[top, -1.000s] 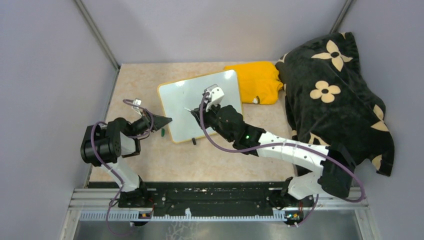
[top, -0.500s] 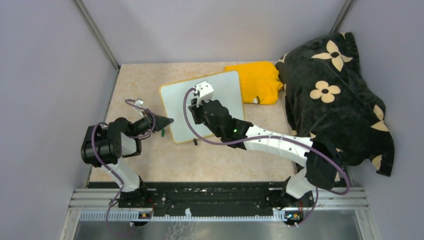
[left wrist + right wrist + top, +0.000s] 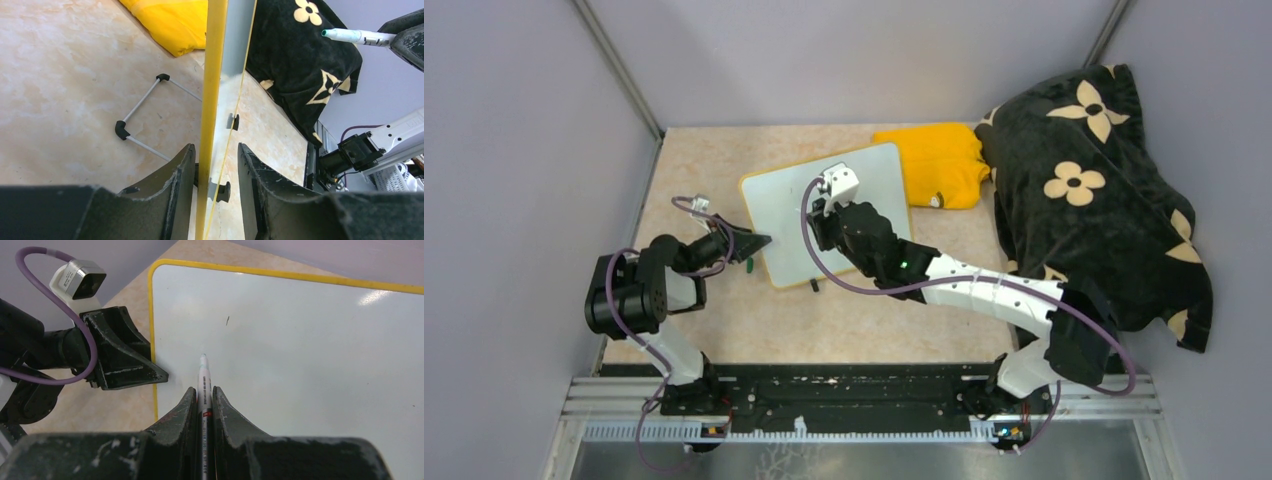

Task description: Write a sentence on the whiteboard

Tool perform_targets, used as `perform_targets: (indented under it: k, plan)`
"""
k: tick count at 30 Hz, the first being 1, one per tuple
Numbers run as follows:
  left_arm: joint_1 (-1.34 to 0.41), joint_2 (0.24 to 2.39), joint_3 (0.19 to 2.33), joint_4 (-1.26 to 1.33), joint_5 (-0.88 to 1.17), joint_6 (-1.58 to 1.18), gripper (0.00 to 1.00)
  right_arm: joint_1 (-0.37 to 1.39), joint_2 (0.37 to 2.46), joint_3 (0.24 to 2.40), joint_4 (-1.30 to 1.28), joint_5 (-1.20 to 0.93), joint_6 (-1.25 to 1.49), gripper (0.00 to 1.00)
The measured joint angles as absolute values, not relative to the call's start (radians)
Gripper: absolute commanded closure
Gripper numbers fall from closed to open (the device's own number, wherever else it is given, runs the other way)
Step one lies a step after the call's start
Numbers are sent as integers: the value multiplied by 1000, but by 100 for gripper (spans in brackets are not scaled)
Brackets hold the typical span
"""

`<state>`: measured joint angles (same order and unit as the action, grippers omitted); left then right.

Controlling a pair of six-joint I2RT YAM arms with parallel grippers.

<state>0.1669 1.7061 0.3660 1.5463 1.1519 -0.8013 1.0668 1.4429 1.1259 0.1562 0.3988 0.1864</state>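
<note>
R gripper [image 3: 204, 392] pinches marker [image 3: 203, 371], tip near whiteboard [image 3: 300, 340] left edge. L gripper [image 3: 216, 150] jaws slack astride rim; clamp firm before pen pressure.

Open tabletop [image 3: 694, 160] far-left of the whiteboard [image 3: 784, 210] — right of it, yellow cloth [image 3: 939, 160] and black flowered blanket [image 3: 1104, 200] block passage; over it hangs the right gripper [image 3: 203, 392], pinching a marker [image 3: 203, 372].

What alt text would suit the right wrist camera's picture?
The right pincer grips a green-tipped white marker pen over a glossy white board with a yellow rim, almost blank. The left pincer sits at the board's left edge.
</note>
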Motion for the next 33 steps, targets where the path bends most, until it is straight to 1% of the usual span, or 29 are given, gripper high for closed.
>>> perform_targets:
  k: [10, 22, 33]
  plan:
    - [167, 1707, 369, 1546, 1151, -816, 68, 1067, 1491, 1177, 156, 398, 185, 100]
    - [167, 1712, 377, 1546, 1151, -820, 73, 1067, 1568, 1261, 157, 399, 183, 100]
    - [167, 1713, 378, 1546, 1151, -826, 75, 1067, 1631, 1300, 137, 430, 183, 100]
